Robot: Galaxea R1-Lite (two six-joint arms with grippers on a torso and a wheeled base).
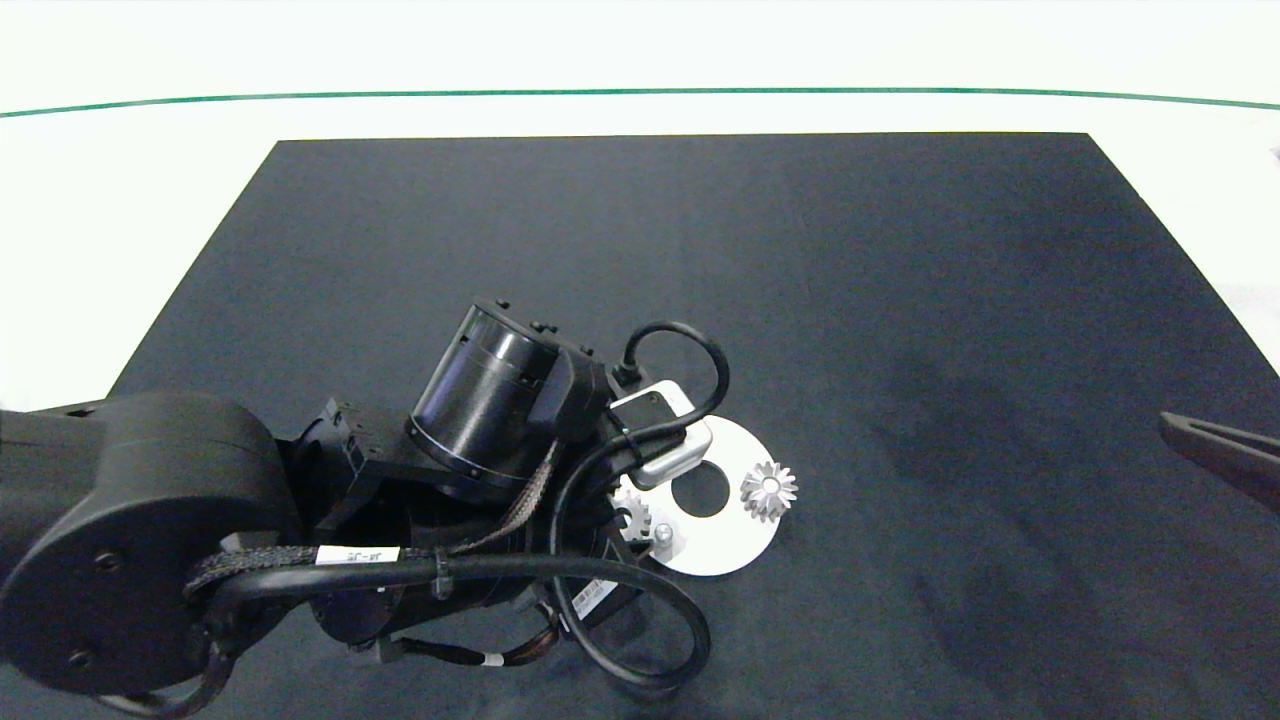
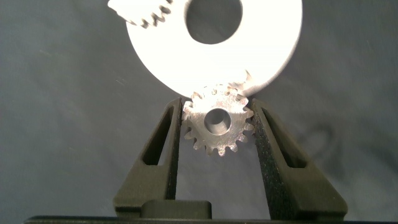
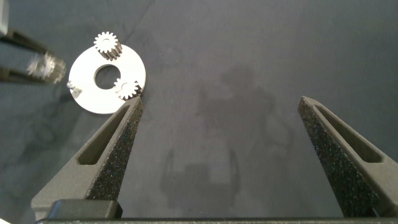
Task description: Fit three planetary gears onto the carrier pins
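Observation:
My left gripper [image 2: 217, 107] is shut on one silver planetary gear [image 2: 217, 122], held flat at the near rim of the white disc [image 2: 273, 43]. In the head view this gear [image 1: 632, 518] peeks out from under the left wrist, beside a bare carrier pin [image 1: 663, 536]. A second gear [image 1: 768, 490] sits on the disc's right side. The right wrist view shows another gear [image 3: 107, 43] on the disc's far side, hidden in the head view by the left wrist. My right gripper [image 3: 221, 106] hangs open and empty well to the right of the disc.
A black mat [image 1: 900, 300] covers the white table [image 1: 120, 200]. The left arm [image 1: 490, 400] and its cables hang over the mat's front left and cover part of the disc. My right gripper's finger [image 1: 1220, 455] pokes in at the right edge.

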